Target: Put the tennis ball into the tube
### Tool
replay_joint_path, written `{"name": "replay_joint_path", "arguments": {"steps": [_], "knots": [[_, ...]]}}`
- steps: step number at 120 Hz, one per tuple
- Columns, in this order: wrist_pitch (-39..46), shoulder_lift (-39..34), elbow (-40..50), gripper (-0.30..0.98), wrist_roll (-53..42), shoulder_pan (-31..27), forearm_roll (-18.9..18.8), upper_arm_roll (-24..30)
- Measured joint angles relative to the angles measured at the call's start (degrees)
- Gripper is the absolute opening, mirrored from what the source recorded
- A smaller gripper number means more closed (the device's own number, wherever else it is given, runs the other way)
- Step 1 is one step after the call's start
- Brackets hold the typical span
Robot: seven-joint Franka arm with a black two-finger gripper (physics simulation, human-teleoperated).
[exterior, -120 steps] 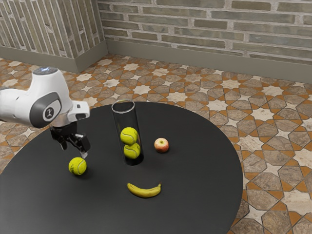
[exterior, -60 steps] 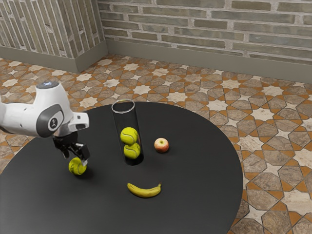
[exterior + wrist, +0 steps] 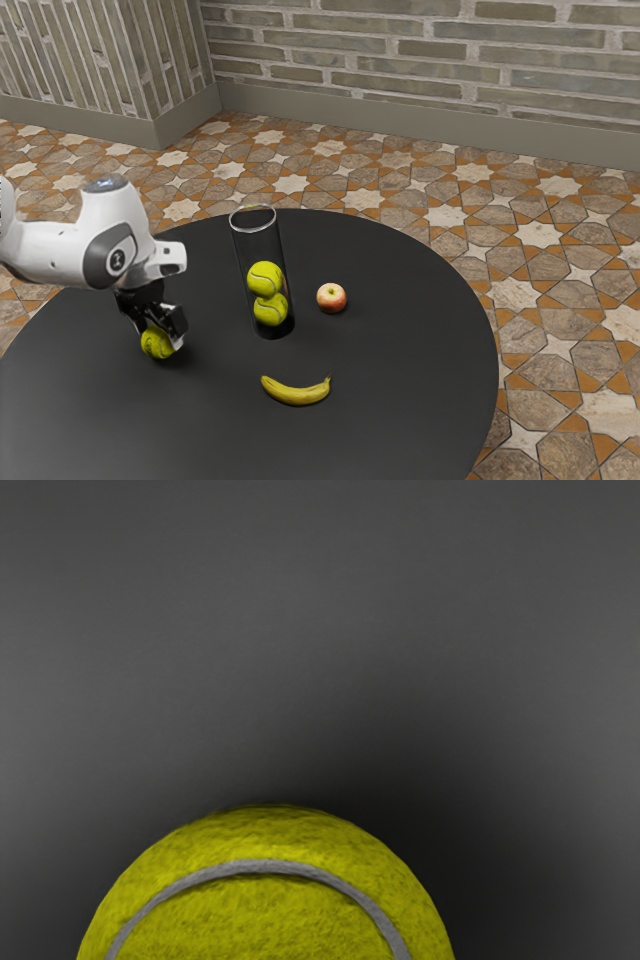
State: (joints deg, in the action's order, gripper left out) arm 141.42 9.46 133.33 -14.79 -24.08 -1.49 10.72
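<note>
Tennis ball (image 3: 154,344) between fingers (image 3: 176,322) | fingers spread wide around it, gripping nothing

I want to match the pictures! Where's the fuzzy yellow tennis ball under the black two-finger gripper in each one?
Exterior view: the ball sits toward the exterior view's left, under the gripper.
Wrist view: close under the gripper, partly cut off.
Both share: the smooth black tabletop beneath it.

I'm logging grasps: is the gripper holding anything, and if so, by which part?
It can't be told: the gripper is down at the upper part of the tennis ball outside the tube, but whether it grips is unclear.
</note>
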Motion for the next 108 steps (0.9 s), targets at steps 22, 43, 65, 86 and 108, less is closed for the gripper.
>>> {"name": "replay_joint_path", "arguments": {"steps": [22, 43, 65, 86, 108], "knots": [[0.08, 1.92, -0.63, 0.63, -0.37, -0.66, -0.04, 0.0], [0.13, 2.09, -0.76, 0.49, -0.63, -0.71, -0.08, 0.07], [0.18, 2.59, -0.77, 0.46, -0.71, -0.68, -0.18, 0.12], [0.14, 1.05, -0.63, 0.42, -0.69, -0.85, -0.31, 0.75], [-3.08, -8.06, -0.4, 0.39, -0.5, -1.28, 0.26, 3.2]]}}
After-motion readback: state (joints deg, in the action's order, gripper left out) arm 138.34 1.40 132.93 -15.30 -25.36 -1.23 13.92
